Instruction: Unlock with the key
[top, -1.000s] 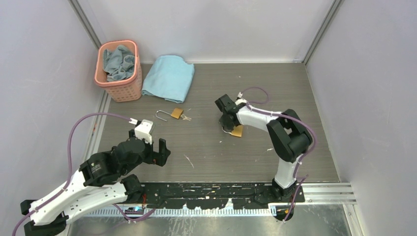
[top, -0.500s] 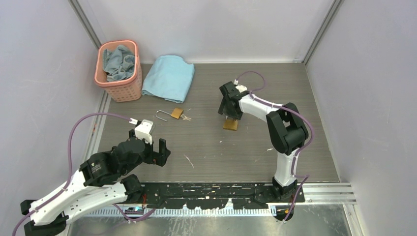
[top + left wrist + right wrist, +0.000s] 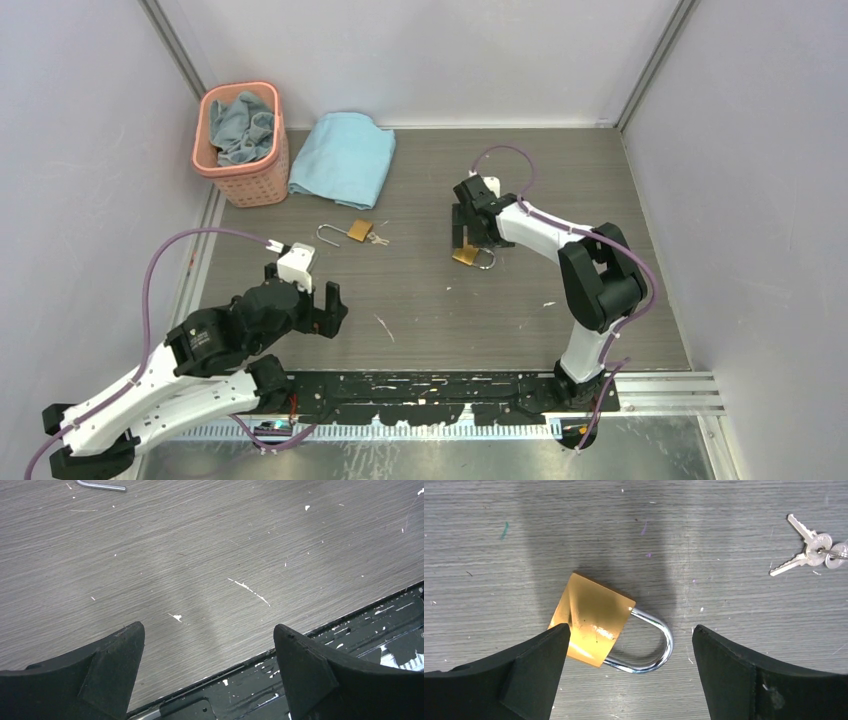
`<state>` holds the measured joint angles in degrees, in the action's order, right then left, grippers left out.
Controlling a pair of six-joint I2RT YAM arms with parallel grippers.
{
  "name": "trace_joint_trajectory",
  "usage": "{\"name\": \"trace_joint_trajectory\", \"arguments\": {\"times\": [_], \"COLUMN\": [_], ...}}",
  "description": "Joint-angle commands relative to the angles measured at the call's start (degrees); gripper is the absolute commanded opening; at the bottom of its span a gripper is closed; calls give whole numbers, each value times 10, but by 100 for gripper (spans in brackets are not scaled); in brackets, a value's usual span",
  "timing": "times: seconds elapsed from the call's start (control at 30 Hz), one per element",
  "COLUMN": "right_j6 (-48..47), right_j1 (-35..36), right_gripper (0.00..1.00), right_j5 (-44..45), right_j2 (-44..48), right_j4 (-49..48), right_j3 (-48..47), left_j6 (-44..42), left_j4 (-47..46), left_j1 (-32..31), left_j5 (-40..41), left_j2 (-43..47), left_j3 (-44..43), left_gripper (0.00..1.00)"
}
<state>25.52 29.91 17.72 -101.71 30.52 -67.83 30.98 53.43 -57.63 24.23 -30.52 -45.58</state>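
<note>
A brass padlock [image 3: 591, 620] with its steel shackle [image 3: 659, 645] shut lies flat on the grey table [image 3: 724, 510]. My right gripper [image 3: 629, 630] hovers open right over it, one finger on each side, touching nothing. From above, this padlock [image 3: 467, 256] sits just below the right gripper [image 3: 466, 238]. The keys [image 3: 809, 547] lie on a ring off to the side, and in the top view the keys [image 3: 378, 238] rest beside a second brass padlock [image 3: 360, 231] whose shackle [image 3: 330, 236] stands open. My left gripper [image 3: 305, 290] is open and holds nothing, raised at the front left.
A pink basket [image 3: 240, 165] with cloth inside stands at the back left, and a folded blue towel [image 3: 343, 155] lies beside it. The left wrist view shows bare table [image 3: 200, 555] and the black rail [image 3: 350, 630] at the near edge. White walls close in on three sides.
My right gripper has opened and let go of the padlock. The padlock now lies flat with its shackle to the right. The right arm has drawn back a little. The left arm is still.
</note>
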Motion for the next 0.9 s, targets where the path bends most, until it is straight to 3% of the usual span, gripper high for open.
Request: {"name": "trace_joint_trajectory", "arguments": {"times": [0.0, 0.5, 0.87], "right_j6": [-38, -7, -6], "right_j1": [2, 3, 3], "right_gripper": [98, 97, 97], "right_j5": [-14, -142, -169], "right_j2": [1, 8, -70], "right_j4": [-28, -97, -100], "right_j3": [1, 48, -54], "left_j6": [-7, -5, -5], "left_j4": [-15, -16, -14], "left_j1": [1, 1, 1], "left_j5": [6, 10, 11], "left_j2": [-9, -9, -6], "left_j3": [-2, -2, -2], "left_gripper": [100, 100, 100]}}
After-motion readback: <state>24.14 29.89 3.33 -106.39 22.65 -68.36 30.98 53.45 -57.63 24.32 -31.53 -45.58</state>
